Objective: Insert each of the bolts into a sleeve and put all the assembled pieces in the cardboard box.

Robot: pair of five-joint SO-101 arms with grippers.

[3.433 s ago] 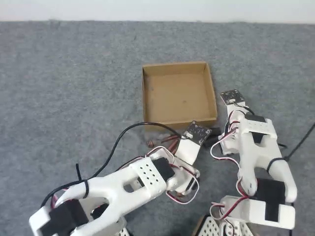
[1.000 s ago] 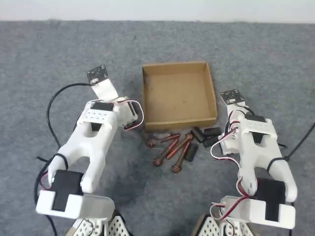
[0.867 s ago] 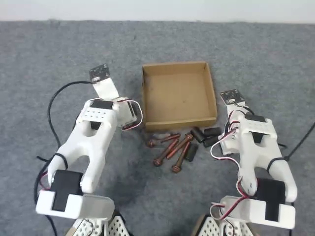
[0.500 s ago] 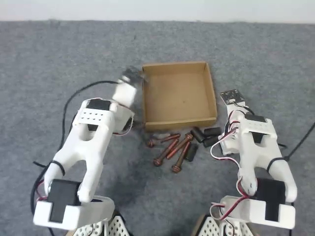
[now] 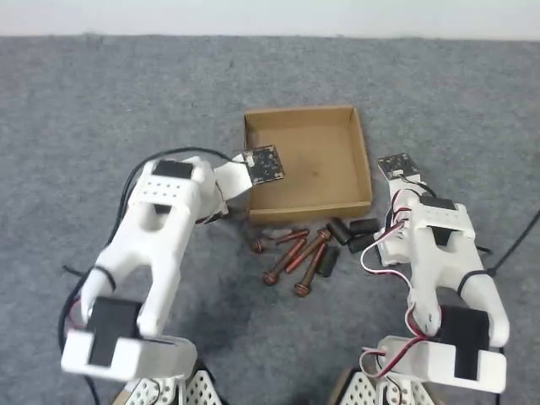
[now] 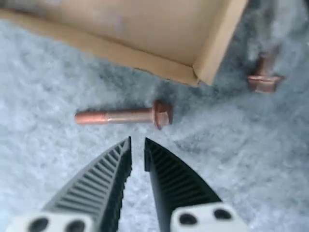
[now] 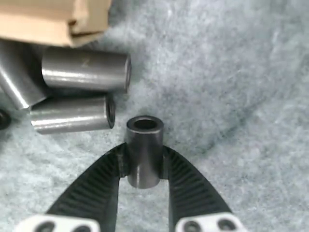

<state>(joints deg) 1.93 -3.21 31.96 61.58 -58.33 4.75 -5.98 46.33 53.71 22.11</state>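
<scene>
Gripping one dark sleeve (image 7: 144, 137) upright, the right hand (image 7: 144, 162) is squeezing it from both sides, with the sleeve's open end facing the wrist camera. Two more sleeves (image 7: 86, 71) are lying on their sides just beside it, near a corner of the cardboard box (image 7: 53, 21). In the high view, the copper bolts (image 5: 291, 253) are sitting in a loose bunch on the grey table (image 5: 126, 101) just in front of the box's near wall, and the loose sleeves are lying next to them on the right arm's side. The left hand (image 6: 137, 145) is hanging over the table with its fingers only a sliver apart, gripping nothing and pointing at one bolt (image 6: 123, 116). That bolt is lying flat near the box's corner, well apart from another one off to the side.
</scene>
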